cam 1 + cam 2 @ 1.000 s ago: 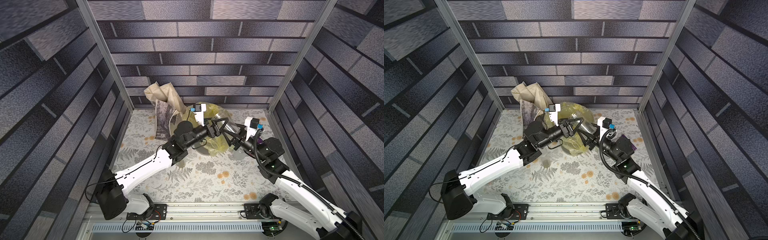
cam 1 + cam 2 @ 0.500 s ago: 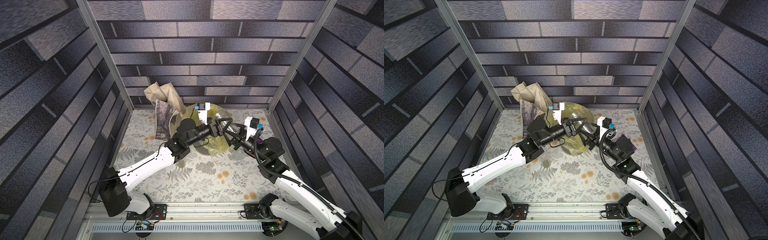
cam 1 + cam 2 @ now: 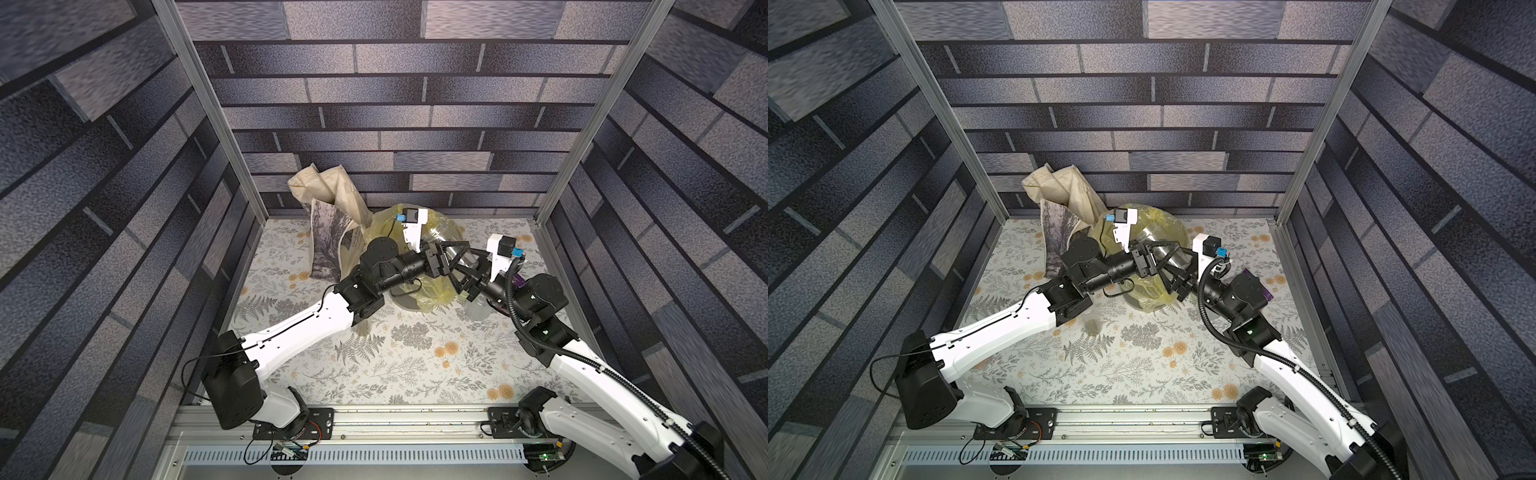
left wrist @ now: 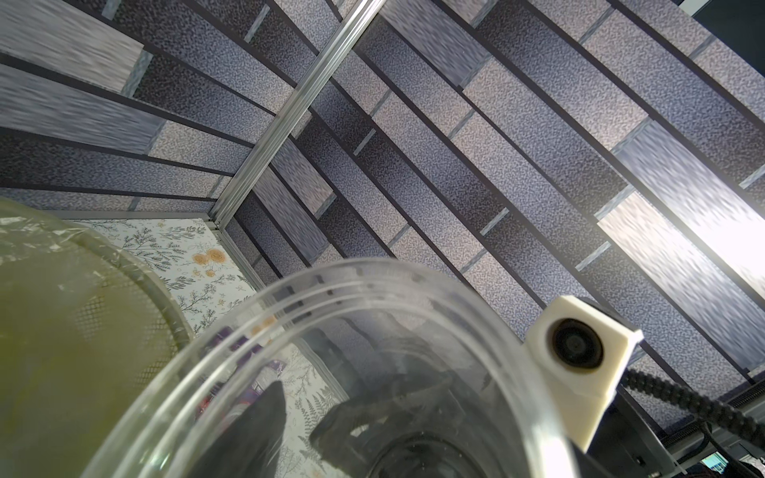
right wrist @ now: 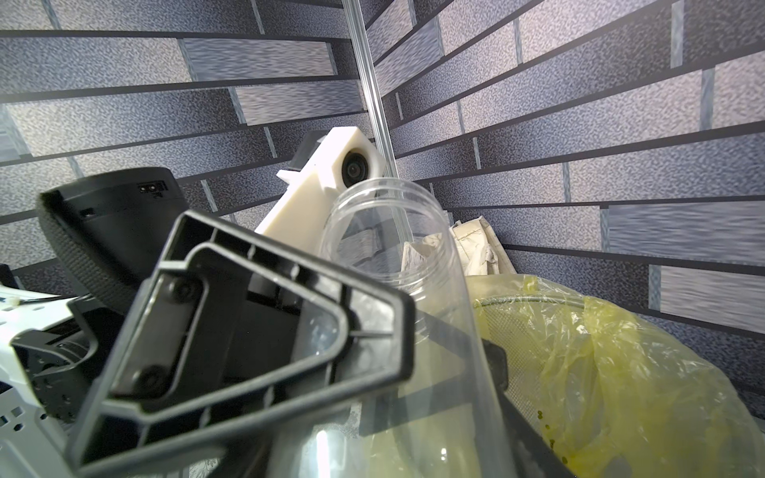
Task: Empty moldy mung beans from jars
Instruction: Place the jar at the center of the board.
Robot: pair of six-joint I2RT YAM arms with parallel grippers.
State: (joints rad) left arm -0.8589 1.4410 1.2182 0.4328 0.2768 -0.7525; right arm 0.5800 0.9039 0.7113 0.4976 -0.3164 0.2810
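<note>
1. The right gripper [image 3: 467, 271] holds the lower body of a clear jar [image 5: 397, 231]. The jar rises out of its grasp in the right wrist view, and its jaws are a little over half open.
2. The left gripper [image 3: 455, 259] straddles the same jar at mid-length. One ribbed, triangular black finger [image 5: 186, 331] lies at the near side, and the other shows as a dark bar through the plastic. I cannot tell whether they press or only flank it.
3. The jar is a smooth transparent cylinder with an open threaded mouth, tilted towards 11 o'clock above the bucket [image 3: 405, 302].
4. The grey mesh bucket sits at 12 o'clock on the floral table [image 3: 395, 374], lined with a crinkled yellow bag [image 5: 621, 372]. A few olive mung beans [image 5: 554, 445] cling inside the bag.
5. A second jar [image 3: 478, 309] stands at 3 o'clock.
</note>
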